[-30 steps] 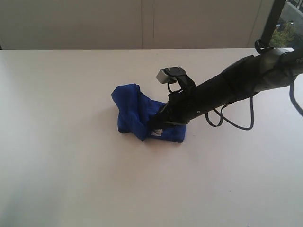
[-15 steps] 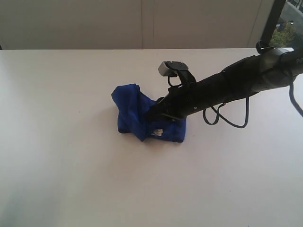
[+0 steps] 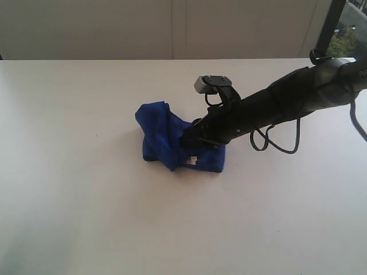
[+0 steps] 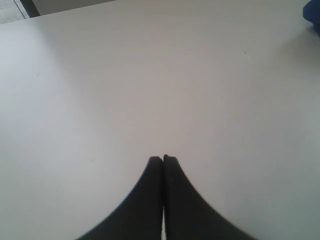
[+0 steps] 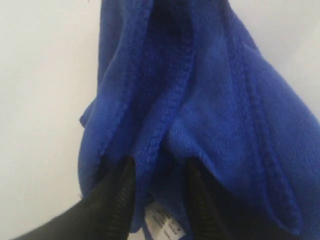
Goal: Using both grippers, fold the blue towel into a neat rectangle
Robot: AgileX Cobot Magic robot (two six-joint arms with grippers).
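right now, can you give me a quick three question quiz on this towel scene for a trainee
1. True or false: the left gripper is shut and empty.
2. The blue towel is: A spread flat, B bunched in a heap, C a neat rectangle.
3. Which gripper has towel cloth between its fingers?
Key: 1 true; 2 B; 3 the right gripper.

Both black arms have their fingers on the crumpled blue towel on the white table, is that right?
Not both. Only the right gripper is at the crumpled blue towel, a fold between its parted fingers, as the right wrist view shows. The left gripper is shut over white table, in the left wrist view.
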